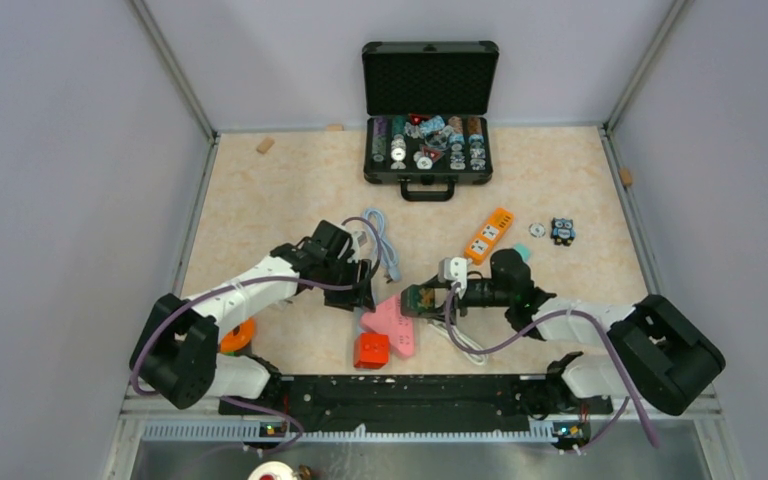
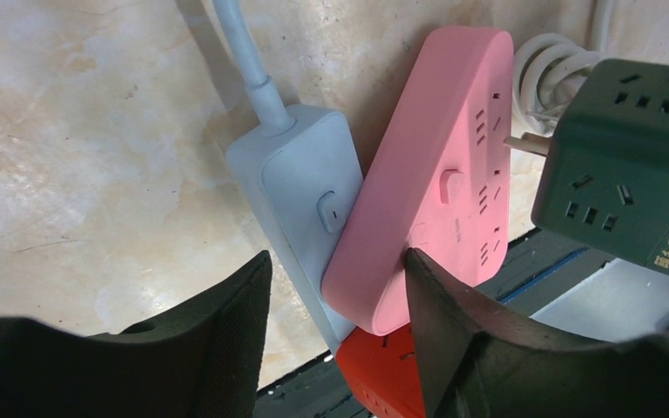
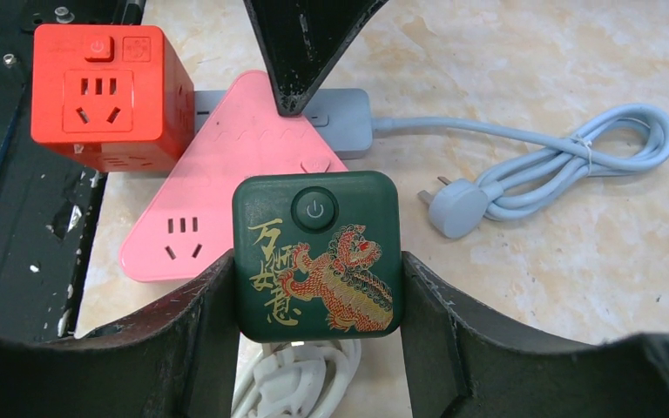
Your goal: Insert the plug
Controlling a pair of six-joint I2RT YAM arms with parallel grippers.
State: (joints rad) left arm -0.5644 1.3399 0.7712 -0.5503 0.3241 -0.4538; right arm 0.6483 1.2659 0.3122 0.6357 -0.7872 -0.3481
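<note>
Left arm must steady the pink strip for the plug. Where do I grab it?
Its near end, from above, I'd say: the pink strip lies flat and the green cube brings its prongs to the right face, so keep that clear. The grey strip touches its left side; the open left gripper may have to span both.

Right gripper [image 3: 315, 272] is clamped on the green cube [image 3: 315, 252], one pad on each side, power button and gold dragon facing up. Just beyond it lies the pink strip [image 3: 196, 196], and the red cube [image 3: 104, 91] sits at far left against it. The other arm's finger [image 3: 300, 43] comes in from the far side, its tip at the pink strip's far corner by the grey strip [image 3: 348, 122]. The grey cable [image 3: 575, 152] loops right, with its plug [image 3: 455, 209] lying flat. A white cable [image 3: 296, 383] is coiled under the cube.
</note>
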